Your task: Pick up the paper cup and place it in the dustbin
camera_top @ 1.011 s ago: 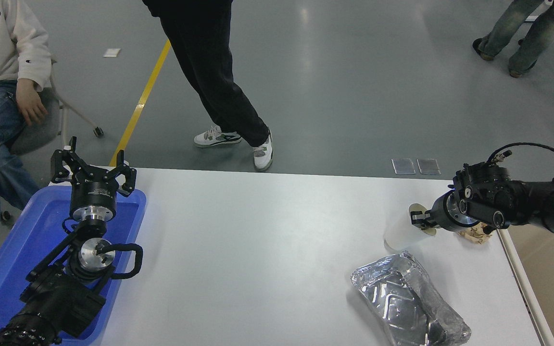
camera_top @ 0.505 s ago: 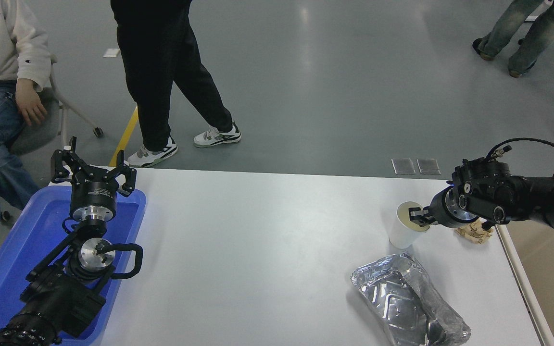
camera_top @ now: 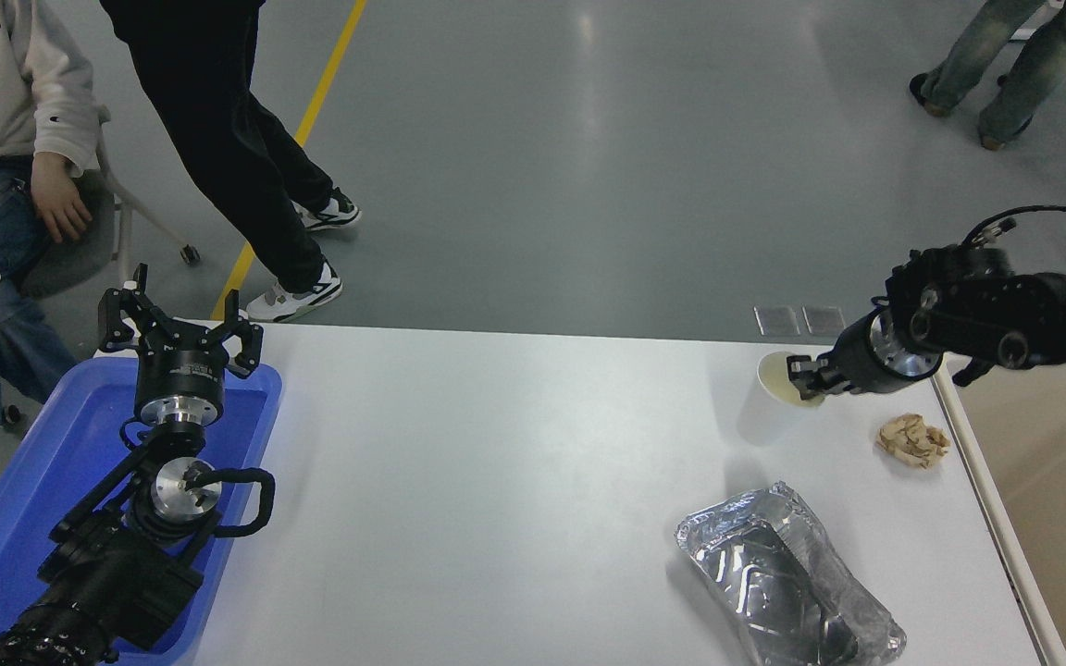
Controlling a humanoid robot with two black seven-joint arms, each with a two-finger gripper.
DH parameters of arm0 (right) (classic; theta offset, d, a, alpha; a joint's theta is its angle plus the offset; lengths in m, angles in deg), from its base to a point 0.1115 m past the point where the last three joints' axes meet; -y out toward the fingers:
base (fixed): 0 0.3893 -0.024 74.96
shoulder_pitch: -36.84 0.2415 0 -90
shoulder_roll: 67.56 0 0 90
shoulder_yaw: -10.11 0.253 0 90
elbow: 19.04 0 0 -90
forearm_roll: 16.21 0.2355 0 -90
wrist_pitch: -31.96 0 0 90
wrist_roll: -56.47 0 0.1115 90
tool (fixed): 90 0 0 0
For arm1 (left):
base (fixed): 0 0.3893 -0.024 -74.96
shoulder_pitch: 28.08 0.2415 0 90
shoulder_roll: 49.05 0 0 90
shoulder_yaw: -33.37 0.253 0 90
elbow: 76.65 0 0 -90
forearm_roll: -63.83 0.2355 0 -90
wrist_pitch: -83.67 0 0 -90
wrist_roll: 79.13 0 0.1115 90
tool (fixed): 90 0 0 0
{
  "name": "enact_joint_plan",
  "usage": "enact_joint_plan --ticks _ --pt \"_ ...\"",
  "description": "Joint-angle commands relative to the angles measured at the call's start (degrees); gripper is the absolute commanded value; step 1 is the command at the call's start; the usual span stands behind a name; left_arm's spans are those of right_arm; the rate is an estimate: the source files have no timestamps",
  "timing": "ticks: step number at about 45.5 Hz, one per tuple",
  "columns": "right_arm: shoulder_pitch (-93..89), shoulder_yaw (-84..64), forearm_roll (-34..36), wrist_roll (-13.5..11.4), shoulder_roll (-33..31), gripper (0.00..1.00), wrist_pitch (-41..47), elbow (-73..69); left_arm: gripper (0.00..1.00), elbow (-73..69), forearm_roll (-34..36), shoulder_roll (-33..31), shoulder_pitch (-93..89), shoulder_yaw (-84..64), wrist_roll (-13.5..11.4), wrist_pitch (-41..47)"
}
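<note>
— Since a second ago the right hand (camera_top: 806,379) has carried the paper cup (camera_top: 774,407) up and toward the worktop's far edge, uncovering the brown paper wad (camera_top: 912,440) it had been hiding.

— How is the cup held?

— By the rim. The fingers are clamped on the near lip, one inside the cream mouth and one outside. That looks like the practical grip for a thin tapered wall, since squeezing the body would crush it. The cup hangs from the pinch, mouth tilted toward the arm, apparently clear of the worktop (camera_top: 514,481).

— And the dustbin?

— The dustbin (camera_top: 1051,481) sits just past the worktop's right edge, below the arm. I'd judge the lift is there to clear that edge before swinging right.

— Anything in the way?

— The wad lies near the path, the foil tray (camera_top: 787,583) nearer the camera, well apart.

— The other arm?

— The left hand (camera_top: 179,328) is parked over the blue tray (camera_top: 24,490), fingers spread apart, empty.
</note>
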Motion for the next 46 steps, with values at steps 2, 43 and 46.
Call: enact_joint_plan --ticks 2,43,46 --pt "14.8 -0.7 0.0 -0.5 -6.4 0.00 10.5 -4.1 0.99 0.0 0.0 0.0 0.0 0.0 0.0 0.0" --pt "23.4 -2.4 0.1 -7.0 -23.8 0.00 2.1 -0.8 0.99 0.0 0.0 0.0 0.0 0.0 0.0 0.0" --pt "20.6 -1.8 2.1 -7.0 -27.0 0.00 -2.6 0.2 0.99 0.0 0.0 0.0 0.0 0.0 0.0 0.0"
